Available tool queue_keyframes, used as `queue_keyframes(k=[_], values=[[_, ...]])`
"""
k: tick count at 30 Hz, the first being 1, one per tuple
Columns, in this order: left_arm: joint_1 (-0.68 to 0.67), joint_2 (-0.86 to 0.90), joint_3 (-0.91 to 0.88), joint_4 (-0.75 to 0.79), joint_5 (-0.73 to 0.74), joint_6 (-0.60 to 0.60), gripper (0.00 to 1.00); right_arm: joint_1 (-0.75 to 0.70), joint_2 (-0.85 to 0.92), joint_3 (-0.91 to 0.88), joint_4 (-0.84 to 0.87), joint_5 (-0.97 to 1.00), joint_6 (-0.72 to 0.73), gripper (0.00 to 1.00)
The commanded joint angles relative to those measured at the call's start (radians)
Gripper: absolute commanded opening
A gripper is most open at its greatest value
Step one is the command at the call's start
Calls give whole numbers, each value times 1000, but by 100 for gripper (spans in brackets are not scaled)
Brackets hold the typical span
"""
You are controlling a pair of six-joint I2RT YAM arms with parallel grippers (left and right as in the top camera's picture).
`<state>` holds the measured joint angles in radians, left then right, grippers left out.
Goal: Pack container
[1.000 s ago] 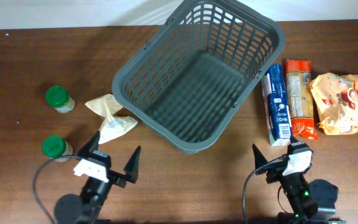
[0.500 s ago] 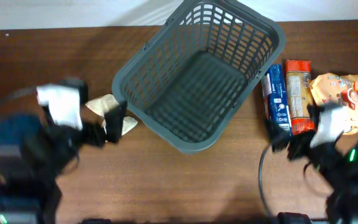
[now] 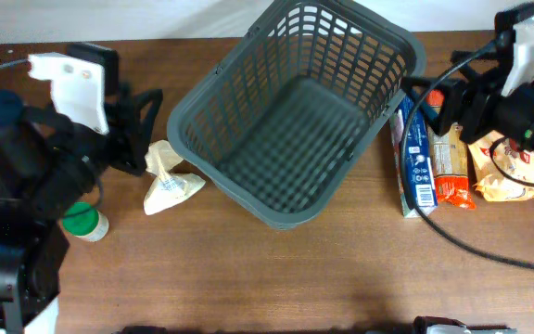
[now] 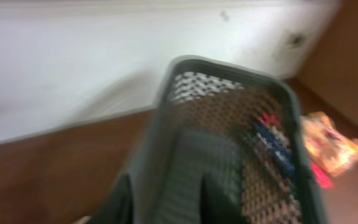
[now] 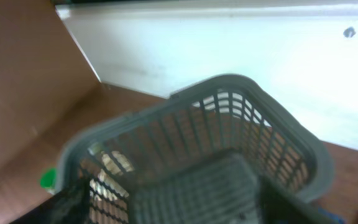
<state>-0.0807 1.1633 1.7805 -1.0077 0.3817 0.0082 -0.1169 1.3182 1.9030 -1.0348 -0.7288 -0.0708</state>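
The container, a large dark grey slotted basket [image 3: 286, 219], stands empty at the table's back middle. It fills the left wrist view [image 4: 229, 62] and the right wrist view [image 5: 247, 81]. My left gripper [image 3: 142, 121] hovers just left of the basket, above a cream pouch [image 3: 170, 176]. Its fingers stand a little apart with nothing between them [image 4: 166, 202]. My right gripper [image 3: 431, 104] hangs over the basket's right side, above a blue package [image 3: 413, 158]. Its jaws are wide apart and empty [image 5: 179, 208].
A green-lidded jar [image 3: 82, 221] stands at the left under my left arm. Right of the blue package lie an orange-red pasta pack [image 3: 448, 158] and a yellow snack bag [image 3: 517, 153]. A white wall runs behind the table.
Both arms have lifted from the table's front edge and swung back to either side of the basket. The left fingers stand closer together than before.
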Motion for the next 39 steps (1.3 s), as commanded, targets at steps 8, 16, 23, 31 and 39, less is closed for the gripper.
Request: queue_keyframes(k=[8, 16, 23, 31, 39], values=[[-449, 65, 11, -155, -89, 32, 4, 6, 179, 149, -7, 151, 193, 17], [-739, 185, 11, -243, -207, 76, 2, 56, 307, 149, -76, 223, 203, 4], [-837, 299, 11, -312, -226, 77, 2, 174, 380, 149, -133, 481, 254, 4], [-905, 391, 10, -309, -355, 76, 2, 224, 412, 148, -151, 640, 267, 4], [-905, 496, 7, -310, -415, 76, 2, 224, 466, 145, -171, 640, 267, 4]])
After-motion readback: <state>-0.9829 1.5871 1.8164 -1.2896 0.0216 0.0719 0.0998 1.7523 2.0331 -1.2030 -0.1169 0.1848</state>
